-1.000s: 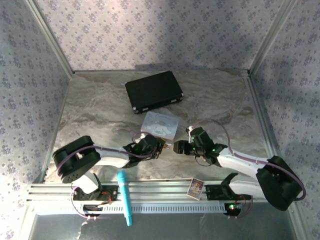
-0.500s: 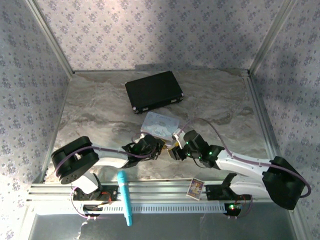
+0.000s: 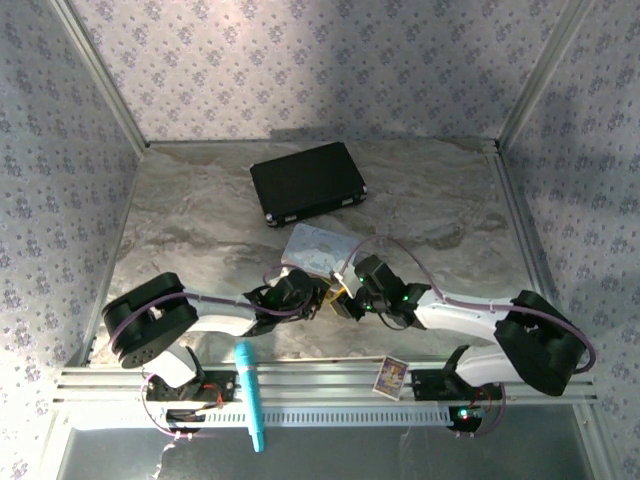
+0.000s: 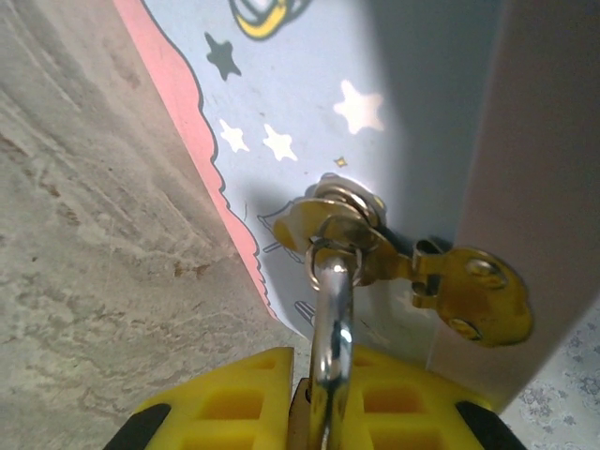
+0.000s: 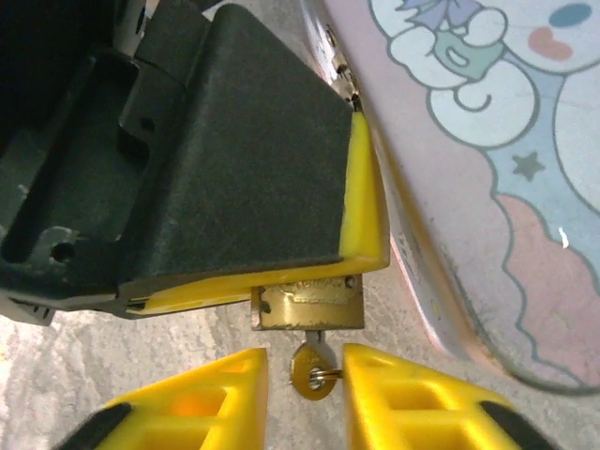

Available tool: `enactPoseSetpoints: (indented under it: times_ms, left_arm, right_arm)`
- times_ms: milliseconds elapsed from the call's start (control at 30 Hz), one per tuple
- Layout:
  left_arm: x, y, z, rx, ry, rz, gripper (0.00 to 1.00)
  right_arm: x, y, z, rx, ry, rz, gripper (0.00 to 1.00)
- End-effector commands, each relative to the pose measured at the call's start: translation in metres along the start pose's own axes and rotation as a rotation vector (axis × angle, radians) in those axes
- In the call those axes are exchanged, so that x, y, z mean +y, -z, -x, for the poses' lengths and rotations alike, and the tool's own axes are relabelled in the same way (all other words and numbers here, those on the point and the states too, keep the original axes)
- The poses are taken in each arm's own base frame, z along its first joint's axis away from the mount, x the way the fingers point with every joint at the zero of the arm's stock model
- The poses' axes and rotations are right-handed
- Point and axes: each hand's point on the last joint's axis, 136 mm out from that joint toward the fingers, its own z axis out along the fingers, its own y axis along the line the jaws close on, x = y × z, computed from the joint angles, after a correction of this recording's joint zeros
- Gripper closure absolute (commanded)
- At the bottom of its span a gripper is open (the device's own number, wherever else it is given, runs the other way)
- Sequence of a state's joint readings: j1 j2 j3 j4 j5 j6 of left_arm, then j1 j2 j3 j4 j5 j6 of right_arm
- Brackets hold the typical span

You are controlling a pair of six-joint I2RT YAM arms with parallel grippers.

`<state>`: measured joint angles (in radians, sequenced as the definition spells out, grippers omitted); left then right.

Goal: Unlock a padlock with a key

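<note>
Left wrist view: left fingers (image 4: 234, 398) clamped on the padlock (image 5: 307, 306) — its shackle (image 4: 330, 309) rises beyond them through the pastel tin (image 4: 309, 75) hasp (image 4: 469, 291). Right fingers (image 5: 394, 394) stand slightly apart — the key (image 5: 312, 371) sits between them, seated in the padlock.

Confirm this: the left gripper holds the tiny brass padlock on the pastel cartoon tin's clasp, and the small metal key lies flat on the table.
Wrong in one point: the small metal key sits in the tiny brass padlock's keyhole, as the right wrist view shows. The rest stands.
</note>
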<state>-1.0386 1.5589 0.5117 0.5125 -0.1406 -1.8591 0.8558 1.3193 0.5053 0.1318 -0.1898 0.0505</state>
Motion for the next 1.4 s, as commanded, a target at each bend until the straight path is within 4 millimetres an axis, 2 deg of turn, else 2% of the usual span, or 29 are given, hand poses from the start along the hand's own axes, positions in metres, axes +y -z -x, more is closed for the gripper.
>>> enactPoseSetpoints:
  times_ms: [0,67,367,567,733,1000,1200,1300,1367]
  left_arm:
    - [-0.007,0.005,-0.006,0.038,-0.002,-0.023,1.0]
    - [-0.008,0.005,-0.007,0.04,-0.002,-0.024,1.0]
    - [-0.01,0.008,-0.008,0.051,-0.001,-0.042,1.0]
    - [-0.011,0.013,-0.012,0.058,-0.021,-0.048,1.0]
    - [-0.006,0.013,-0.014,0.059,-0.027,-0.04,1.0]
    - [-0.002,0.014,-0.014,0.063,-0.03,-0.037,1.0]
    - [0.001,0.013,-0.014,0.059,-0.038,-0.024,1.0]
    - [0.008,0.013,-0.013,0.05,-0.041,-0.005,1.0]
    - [0.012,0.011,-0.012,0.044,-0.043,0.007,1.0]
  right_arm:
    - [0.003,0.0,0.015,-0.03,0.008,0.032,0.85]
    - [0.003,-0.001,0.013,-0.029,-0.011,0.051,0.92]
    - [-0.006,-0.004,0.013,-0.046,-0.12,0.09,0.95]
    - [-0.024,-0.009,0.01,-0.036,-0.203,0.039,0.89]
    - [-0.032,-0.008,0.013,-0.051,-0.244,0.02,0.76]
    - [-0.051,0.001,0.012,-0.089,-0.296,-0.063,0.77]
    - [-0.062,0.003,0.01,-0.098,-0.38,-0.062,0.79]
    - [-0.06,0.007,0.014,-0.11,-0.413,-0.028,0.78]
    - [-0.055,0.011,0.021,-0.126,-0.435,0.0,0.72]
